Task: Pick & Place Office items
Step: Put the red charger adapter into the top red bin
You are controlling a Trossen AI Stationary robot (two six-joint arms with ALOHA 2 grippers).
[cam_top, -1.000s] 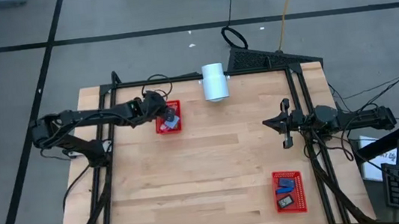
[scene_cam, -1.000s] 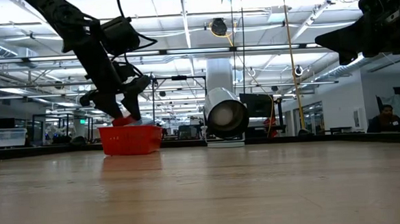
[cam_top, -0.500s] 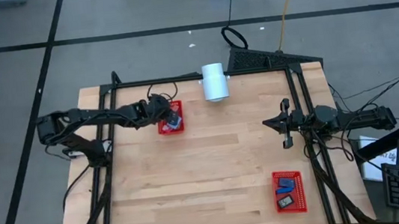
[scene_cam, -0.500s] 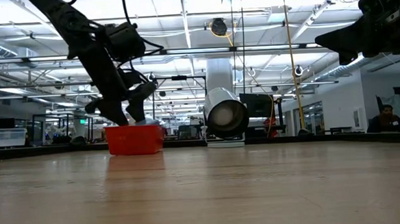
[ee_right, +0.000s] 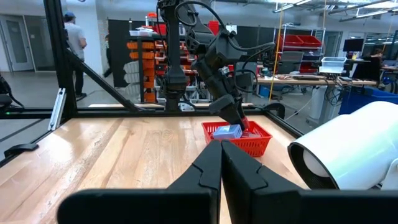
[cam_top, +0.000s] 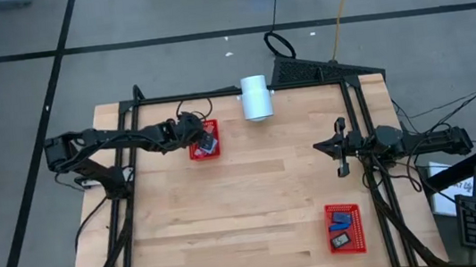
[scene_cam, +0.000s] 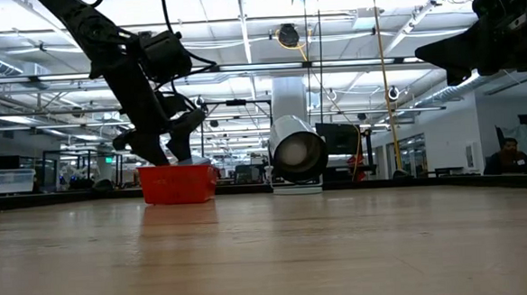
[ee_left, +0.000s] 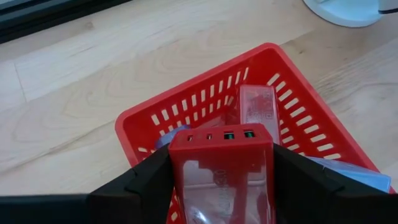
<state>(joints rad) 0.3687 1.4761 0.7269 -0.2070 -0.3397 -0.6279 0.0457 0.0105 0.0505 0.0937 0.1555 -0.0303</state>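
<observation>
Red charger point(ee_left: 221, 171), a light, stiff, slick plastic block, sits grasped across its flat sides by the left claw point(ee_left: 221, 180) over the basket point(ee_left: 298, 112); right claw point(ee_right: 221, 171) clenched empty.

In the left wrist view, we see the red piece point(ee_left: 222, 171) cut off by the frame edge, hiding much of the basket point(ee_left: 298, 118) beneath. The left hand point(cam_top: 200, 139) covers that basket's contents from above. The pieces in the other basket point(cam_top: 344, 228) are too small to identify.

Left gripper point(ee_left: 222, 180) apparently gripping; right gripper point(ee_right: 221, 163) closed.
</observation>
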